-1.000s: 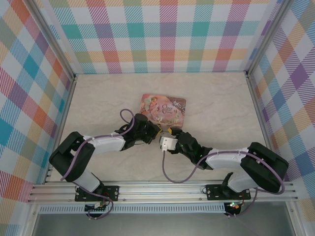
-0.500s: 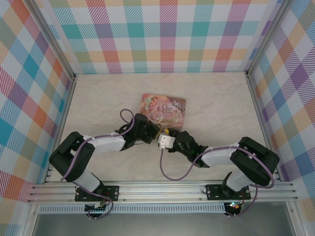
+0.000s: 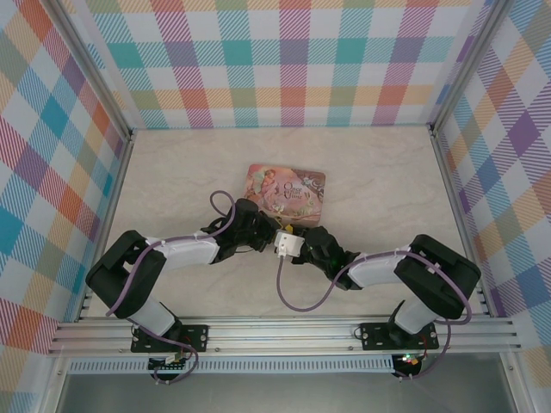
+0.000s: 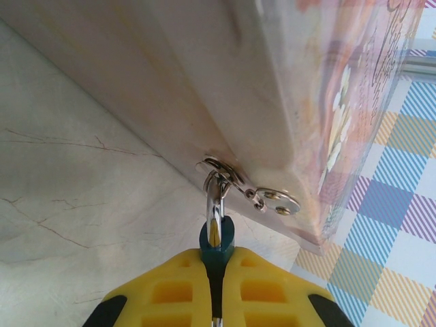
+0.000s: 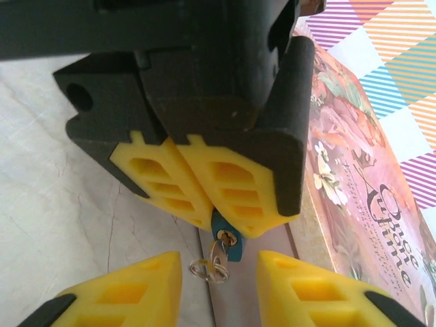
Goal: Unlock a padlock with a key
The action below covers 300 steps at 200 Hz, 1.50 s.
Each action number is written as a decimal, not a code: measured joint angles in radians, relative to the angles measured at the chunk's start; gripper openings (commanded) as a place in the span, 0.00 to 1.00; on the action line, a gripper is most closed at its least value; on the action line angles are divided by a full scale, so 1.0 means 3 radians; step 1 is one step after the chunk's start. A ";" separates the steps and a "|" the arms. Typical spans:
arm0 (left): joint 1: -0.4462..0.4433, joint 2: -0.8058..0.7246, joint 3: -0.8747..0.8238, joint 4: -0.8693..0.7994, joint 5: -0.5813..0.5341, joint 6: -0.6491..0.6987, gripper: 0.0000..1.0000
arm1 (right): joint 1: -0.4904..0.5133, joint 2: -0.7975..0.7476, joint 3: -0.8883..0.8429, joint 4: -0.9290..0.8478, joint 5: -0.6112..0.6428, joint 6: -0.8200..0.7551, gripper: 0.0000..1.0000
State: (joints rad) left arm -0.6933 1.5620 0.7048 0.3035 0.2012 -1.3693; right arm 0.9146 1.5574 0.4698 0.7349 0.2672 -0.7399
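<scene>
At the near edge of the pink tin (image 3: 288,191), left gripper (image 4: 216,276) is clamped on the padlock (image 4: 216,240) (blue body, shackle hooked through the tin's hasp (image 4: 272,199)). Key (image 5: 219,253) sits at the padlock's keyhole, its ring dangling. Right gripper (image 5: 218,289) is spread, one finger each side of the key, not touching.

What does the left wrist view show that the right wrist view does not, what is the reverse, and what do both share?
Left wrist view: the silvery shackle of the padlock hooked through a metal hasp on the side of the tin.
Right wrist view: the key hanging at the padlock's keyhole, between the open jaws of the right gripper.
Both: the blue padlock clamped in the shut yellow jaws of the left gripper, beside the pink tin.
</scene>
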 measured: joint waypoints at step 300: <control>0.0003 -0.0031 0.0000 0.0037 -0.0045 -0.0051 0.00 | 0.0008 0.0061 0.0094 0.0031 0.0109 0.1626 0.00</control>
State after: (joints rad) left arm -0.6926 1.5528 0.7048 0.3145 0.1879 -1.3846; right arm 0.9169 1.5757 0.4980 0.7441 0.3000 -0.2520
